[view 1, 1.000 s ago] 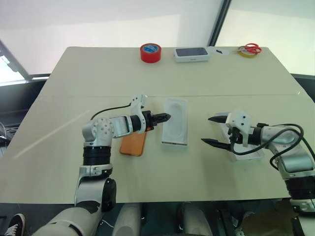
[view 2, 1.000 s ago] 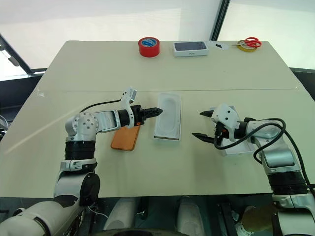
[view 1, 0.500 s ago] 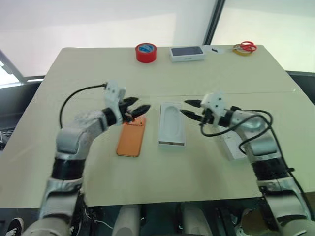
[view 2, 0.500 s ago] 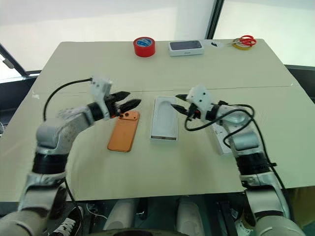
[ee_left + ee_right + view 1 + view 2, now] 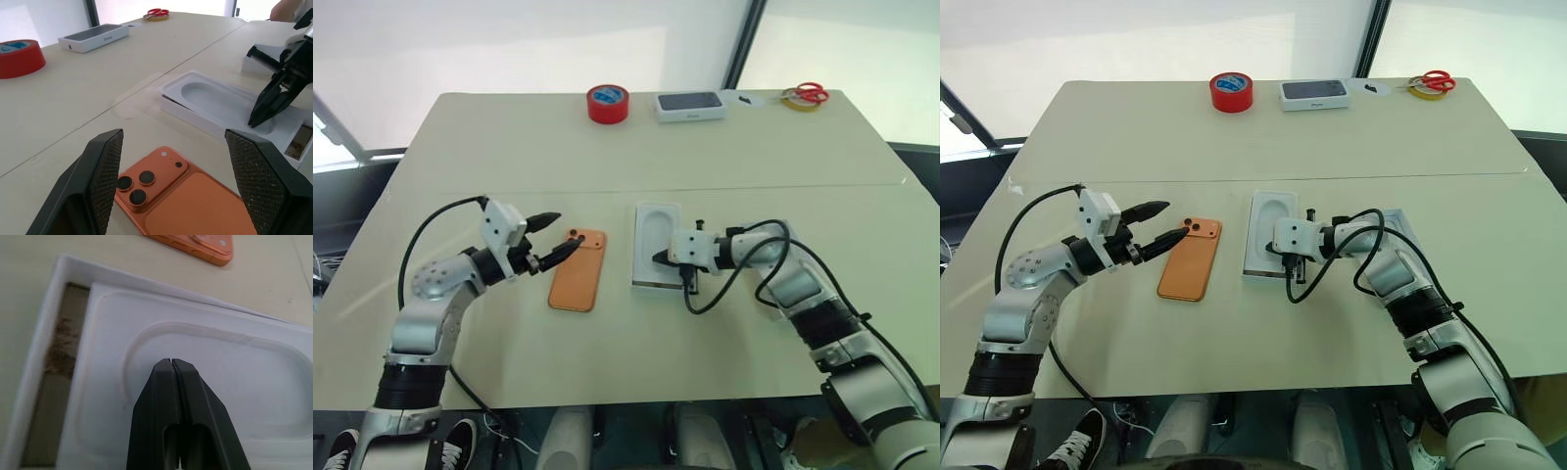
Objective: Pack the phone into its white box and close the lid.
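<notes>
Right now the right gripper (image 5: 1285, 249), pressed together over the insert (image 5: 1271, 227), could shove it askew; left gripper (image 5: 1157, 221) spread beside the phone (image 5: 1189, 260).

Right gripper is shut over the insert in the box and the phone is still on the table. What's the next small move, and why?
Probably nudge the insert with the shut right gripper until it seats squarely. The insert lies askew in the white box, leaving a strip of brown floor bare at one end. The phone lies beside it, with the open left gripper hovering at its camera end.
</notes>
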### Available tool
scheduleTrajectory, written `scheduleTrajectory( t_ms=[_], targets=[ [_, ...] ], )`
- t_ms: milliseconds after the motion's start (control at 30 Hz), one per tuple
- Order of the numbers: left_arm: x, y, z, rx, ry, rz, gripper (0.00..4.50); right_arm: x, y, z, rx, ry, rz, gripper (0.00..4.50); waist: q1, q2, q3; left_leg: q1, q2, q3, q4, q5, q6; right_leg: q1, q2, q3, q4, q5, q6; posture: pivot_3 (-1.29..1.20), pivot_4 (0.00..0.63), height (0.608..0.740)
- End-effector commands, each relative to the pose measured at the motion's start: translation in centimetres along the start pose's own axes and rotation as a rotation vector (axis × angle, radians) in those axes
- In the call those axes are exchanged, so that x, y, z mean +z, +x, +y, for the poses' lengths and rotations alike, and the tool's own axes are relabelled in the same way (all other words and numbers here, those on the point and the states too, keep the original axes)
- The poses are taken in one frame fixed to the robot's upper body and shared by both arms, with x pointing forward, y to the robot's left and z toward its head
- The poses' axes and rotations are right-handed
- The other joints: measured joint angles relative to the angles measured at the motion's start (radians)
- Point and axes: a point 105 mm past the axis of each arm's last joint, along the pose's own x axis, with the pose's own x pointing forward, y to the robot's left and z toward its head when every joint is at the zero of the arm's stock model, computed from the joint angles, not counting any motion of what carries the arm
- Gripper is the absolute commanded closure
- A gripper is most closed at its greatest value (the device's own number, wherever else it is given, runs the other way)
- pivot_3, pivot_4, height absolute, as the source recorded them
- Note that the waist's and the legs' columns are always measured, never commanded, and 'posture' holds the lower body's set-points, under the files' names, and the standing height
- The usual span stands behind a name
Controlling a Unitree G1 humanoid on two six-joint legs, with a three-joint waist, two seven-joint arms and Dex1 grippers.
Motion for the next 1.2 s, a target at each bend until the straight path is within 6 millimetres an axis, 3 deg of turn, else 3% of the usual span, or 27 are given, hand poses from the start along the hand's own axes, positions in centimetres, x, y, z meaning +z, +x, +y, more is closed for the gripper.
scheduleTrajectory(
  t_ms=[33,167,300,500,633,800,867,967,1067,1200],
  targets=[
    [1.0,-0.2,0.1,0.016,0.034,-0.033,1.00,1.4,0.0,1.4,0.104,0.000,-0.054,4.46,0.000,0.000,0.000,0.000,0.000,0.000,0.000,0.000,0.000,0.000,0.000,0.000,0.000,0.000,0.000,0.00,0.150,0.740],
    [0.9,-0.4,0.5,0.034,0.046,-0.021,1.00,2.6,-0.3,2.2,0.152,0.020,-0.110,4.46,0.000,0.000,0.000,0.000,0.001,0.001,0.000,0.000,0.000,0.000,0.000,0.000,0.001,0.000,0.000,0.00,0.150,0.740],
    [0.9,-0.4,0.5,0.030,0.046,-0.021,1.00,3.4,-0.4,1.5,0.122,0.037,-0.153,4.46,0.000,0.000,0.000,0.000,0.001,0.001,0.001,-0.001,-0.001,0.000,0.000,0.000,0.001,0.000,0.000,0.00,0.150,0.740],
    [0.4,-0.5,1.0,0.034,0.011,0.020,1.00,3.4,0.0,-2.0,-0.063,-0.013,-0.139,4.46,-0.002,0.000,0.000,0.000,0.001,0.001,0.001,-0.001,-0.002,-0.001,0.001,0.000,0.001,0.000,0.000,0.00,0.150,0.740],
    [-0.5,-1.4,2.2,0.059,-0.157,0.121,1.00,4.5,0.5,-4.3,-0.201,-0.004,-0.183,4.46,-0.004,0.000,0.000,0.000,0.001,0.002,0.000,0.000,-0.001,-0.001,0.001,0.000,0.001,0.000,0.000,0.00,0.150,0.740],
    [-1.5,-3.3,3.7,0.093,-0.445,0.196,1.00,6.6,2.3,-5.3,-0.286,0.012,-0.223,4.46,-0.018,0.000,0.000,0.000,0.001,0.002,0.000,0.001,0.000,0.000,0.002,0.000,0.004,0.000,0.001,0.00,0.150,0.740],
    [-3.4,-4.0,4.0,0.128,-0.569,0.294,1.00,7.5,3.6,-5.1,-0.292,-0.037,-0.194,4.46,-0.019,0.000,0.000,0.000,0.001,0.003,0.000,0.001,0.000,0.000,0.002,0.000,0.005,0.000,0.002,0.00,0.150,0.740],
    [-4.6,-4.0,3.4,0.114,-0.668,0.365,1.00,8.5,4.6,-4.1,-0.208,-0.007,-0.188,4.46,-0.020,0.000,0.000,0.001,0.000,0.004,0.000,0.001,0.000,0.000,0.003,-0.001,0.008,0.000,0.002,0.00,0.150,0.740],
    [-5.0,-3.7,2.5,0.079,-0.741,0.390,1.00,9.3,5.0,-3.6,-0.159,-0.003,-0.158,4.46,-0.016,-0.001,0.001,0.001,0.001,0.004,0.001,0.001,0.000,-0.001,0.002,-0.001,0.009,-0.001,0.002,0.00,0.150,0.740],
    [-5.3,-2.8,1.6,0.054,-0.771,0.393,1.00,8.5,5.9,-1.4,0.006,-0.044,-0.001,4.46,-0.014,-0.001,0.000,0.002,0.001,0.004,0.001,0.001,0.000,-0.002,0.002,-0.001,0.010,-0.001,0.002,0.00,0.150,0.740]
  ],
)
